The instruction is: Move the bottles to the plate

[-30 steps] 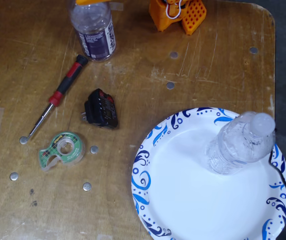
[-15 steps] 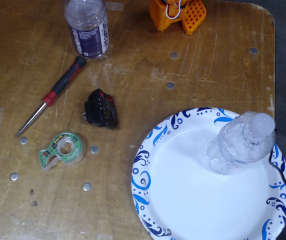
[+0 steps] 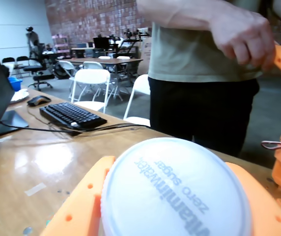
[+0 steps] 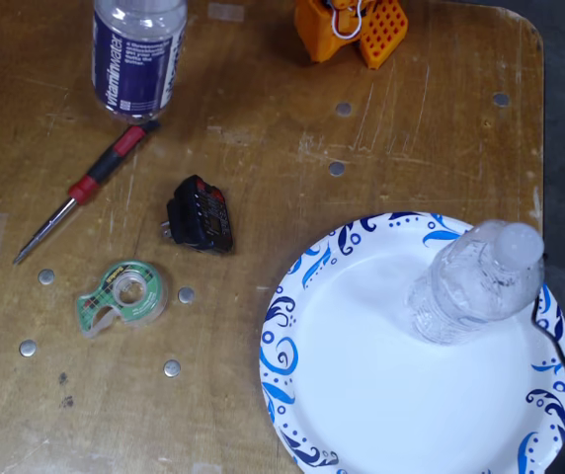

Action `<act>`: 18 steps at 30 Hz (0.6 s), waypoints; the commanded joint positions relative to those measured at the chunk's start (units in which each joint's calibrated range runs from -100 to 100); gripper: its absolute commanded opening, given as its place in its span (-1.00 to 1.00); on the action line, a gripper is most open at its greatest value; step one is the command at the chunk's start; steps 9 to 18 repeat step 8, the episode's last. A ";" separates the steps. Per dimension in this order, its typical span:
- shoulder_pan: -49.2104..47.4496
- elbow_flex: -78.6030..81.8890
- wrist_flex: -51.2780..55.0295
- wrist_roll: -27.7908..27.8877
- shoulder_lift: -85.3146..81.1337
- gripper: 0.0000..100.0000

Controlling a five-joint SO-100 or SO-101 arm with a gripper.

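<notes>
The vitaminwater bottle is held up off the table at the top left in the fixed view, its top cut off by the frame edge. In the wrist view its wide white cap fills the lower middle, with orange fingers pressed against both sides, so my gripper is shut on it. The gripper itself is outside the fixed view. The small crinkly bottle stands upright on the right part of the blue-rimmed white plate at the lower right.
A red-handled screwdriver lies just below the vitaminwater bottle. A black block and a tape dispenser sit mid-left. Orange arm parts are at the top centre. A person stands beyond the table.
The vitaminwater bottle has moved left and toward the top edge of the fixed view. The screwdriver has slid left with it. The plate and small bottle have stayed put.
</notes>
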 commanded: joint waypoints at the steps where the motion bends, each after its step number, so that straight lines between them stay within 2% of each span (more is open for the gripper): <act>1: -2.75 -4.20 -1.06 -1.40 -0.33 -0.87; 8: -12.78 -5.37 -1.58 -2.71 -0.33 -0.87; 18: -12.78 -5.37 -1.58 -2.71 -0.33 -0.87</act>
